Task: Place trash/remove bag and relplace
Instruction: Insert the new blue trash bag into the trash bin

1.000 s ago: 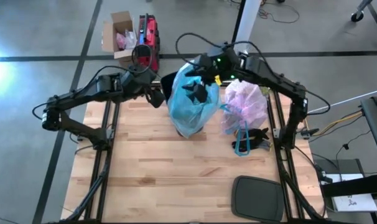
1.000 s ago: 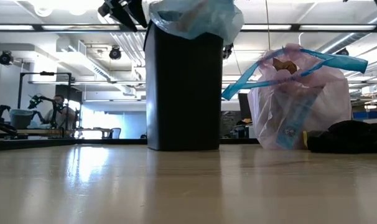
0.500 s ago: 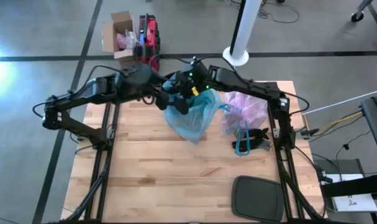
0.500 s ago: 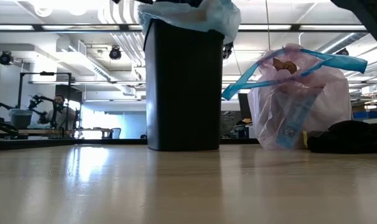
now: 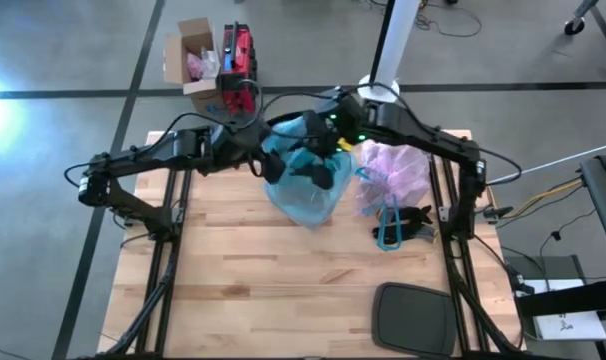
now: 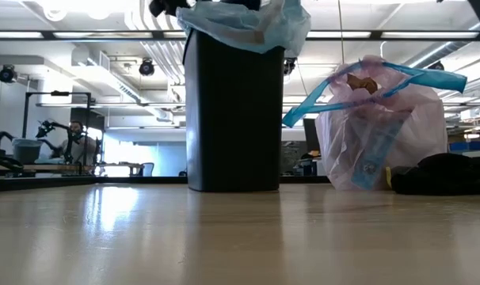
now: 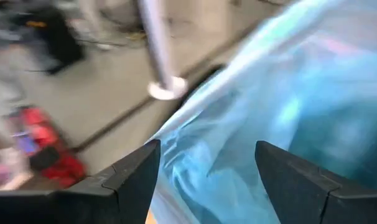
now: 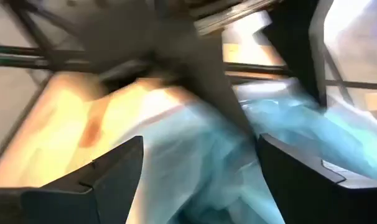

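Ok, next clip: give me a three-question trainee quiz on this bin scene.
1. True or false: the light-blue bag is draped over the black bin.
2. Which sits beside the bin on the table? A) a full pink bag B) a bucket C) a cardboard box
3. Fill in: the pink bag has ____ drawstrings.

Key: 1 true; 2 A; 3 blue.

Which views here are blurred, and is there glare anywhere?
Right wrist view: heavy motion smear over the light-blue bag. Left wrist view: softer blur, floor background streaked. Low view: sharp on the black bin, bright ceiling lights behind. High view: glare patch on the floor at far left.
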`<action>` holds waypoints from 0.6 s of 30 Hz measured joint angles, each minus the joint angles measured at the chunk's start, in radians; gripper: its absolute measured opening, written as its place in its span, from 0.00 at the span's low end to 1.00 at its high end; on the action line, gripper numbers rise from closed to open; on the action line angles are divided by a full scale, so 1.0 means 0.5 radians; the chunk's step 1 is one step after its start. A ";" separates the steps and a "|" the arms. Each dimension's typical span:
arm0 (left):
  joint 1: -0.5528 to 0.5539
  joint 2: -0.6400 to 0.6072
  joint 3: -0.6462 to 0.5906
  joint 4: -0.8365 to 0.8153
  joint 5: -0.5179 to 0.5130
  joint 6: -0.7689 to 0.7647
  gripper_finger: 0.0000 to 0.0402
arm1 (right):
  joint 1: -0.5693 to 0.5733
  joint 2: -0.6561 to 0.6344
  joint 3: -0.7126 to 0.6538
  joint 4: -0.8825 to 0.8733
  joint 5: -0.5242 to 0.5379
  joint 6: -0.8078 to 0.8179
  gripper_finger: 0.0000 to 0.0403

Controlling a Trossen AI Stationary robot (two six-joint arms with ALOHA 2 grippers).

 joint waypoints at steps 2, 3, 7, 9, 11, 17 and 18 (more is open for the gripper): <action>0.020 0.000 0.001 -0.028 -0.100 -0.003 0.62 | 0.000 -0.032 0.006 0.045 -0.137 0.027 0.74; 0.024 0.000 0.000 -0.054 -0.114 -0.002 0.62 | -0.012 -0.036 0.005 0.043 -0.220 0.056 0.74; 0.034 -0.011 0.000 -0.134 -0.110 -0.066 0.61 | -0.013 -0.047 -0.003 0.021 -0.350 0.043 0.72; 0.038 -0.026 0.000 -0.182 -0.122 -0.103 0.60 | -0.009 -0.089 -0.003 0.025 -0.329 0.016 0.71; 0.034 -0.053 0.000 -0.256 -0.119 -0.132 0.59 | -0.023 -0.137 0.001 0.021 -0.129 -0.025 0.70; 0.036 -0.065 0.000 -0.399 -0.138 -0.317 0.59 | -0.139 -0.168 -0.001 -0.208 0.539 -0.225 0.67; 0.037 -0.067 -0.001 -0.402 -0.144 -0.318 0.59 | -0.171 -0.163 -0.002 -0.265 0.552 -0.232 0.67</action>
